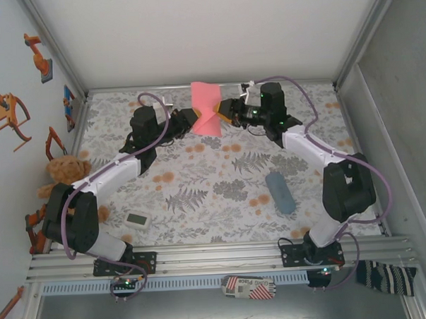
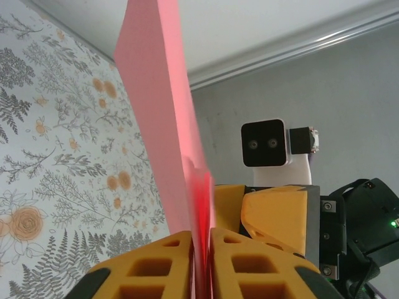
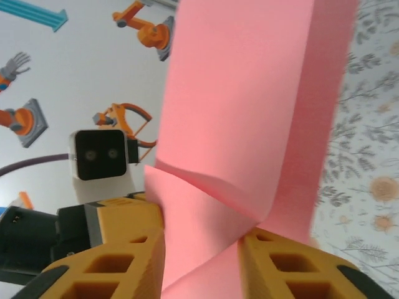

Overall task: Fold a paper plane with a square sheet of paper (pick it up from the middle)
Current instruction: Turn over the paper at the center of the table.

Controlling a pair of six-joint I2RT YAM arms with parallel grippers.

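Observation:
The square sheet of paper (image 1: 205, 107) is salmon pink, creased and twisted, held up in the air above the far middle of the table between both grippers. My left gripper (image 1: 193, 119) comes at it from the left. In the left wrist view its orange fingers (image 2: 201, 249) are pressed together on the folded paper (image 2: 156, 112), which rises edge-on from them. My right gripper (image 1: 223, 109) faces it from the right. In the right wrist view its jaws (image 3: 202, 261) stand apart, with the paper (image 3: 249, 93) passing loosely through the gap.
A grey-blue oblong pouch (image 1: 279, 192) lies on the floral table at the right. A small white device (image 1: 138, 219) sits near the front left. A teddy bear (image 1: 61, 172) leans at the left wall. White walls enclose the back and sides.

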